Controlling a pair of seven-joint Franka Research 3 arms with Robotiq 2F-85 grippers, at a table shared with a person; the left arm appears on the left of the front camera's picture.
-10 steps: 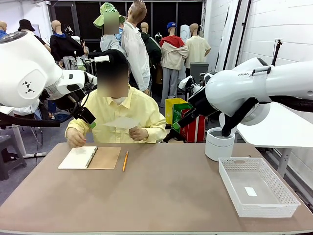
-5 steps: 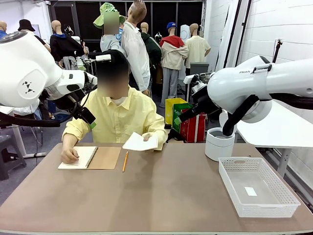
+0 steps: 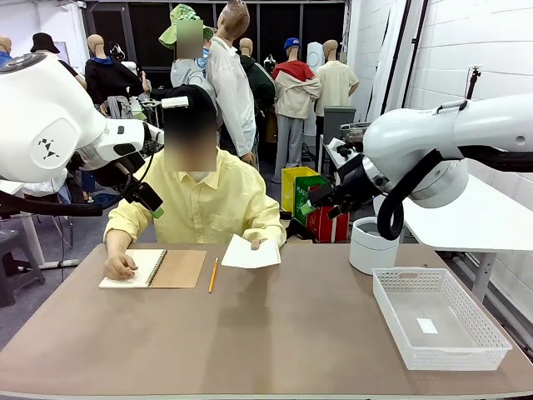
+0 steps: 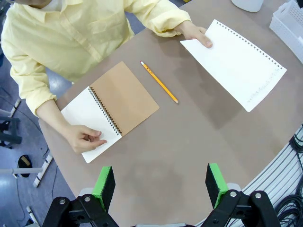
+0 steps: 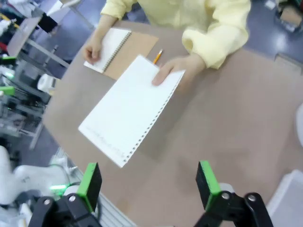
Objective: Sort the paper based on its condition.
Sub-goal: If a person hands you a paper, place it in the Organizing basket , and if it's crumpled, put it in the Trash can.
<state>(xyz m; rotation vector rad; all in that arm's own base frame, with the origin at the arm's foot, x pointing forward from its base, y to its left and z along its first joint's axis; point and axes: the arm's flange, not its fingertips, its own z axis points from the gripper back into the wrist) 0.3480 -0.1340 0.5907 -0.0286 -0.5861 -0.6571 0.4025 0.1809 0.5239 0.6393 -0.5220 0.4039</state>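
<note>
Paper [image 4: 234, 64]: we see one flat sheet, holes along edge, held by person's hand [image 4: 196, 34] above table [image 3: 275, 333], right of notebook [image 4: 111, 109]. White basket [image 3: 439, 317] far right of notebook. Left gripper [image 4: 160, 175] and right gripper [image 5: 147, 177] high over table, jaws of both spread. Pencil [image 4: 159, 82] just right of notebook, between it and paper.

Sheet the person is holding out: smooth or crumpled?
Smooth. The sheet is spread flat, with straight edges and a row of binding holes along one side; no creases show in either wrist view.
</note>
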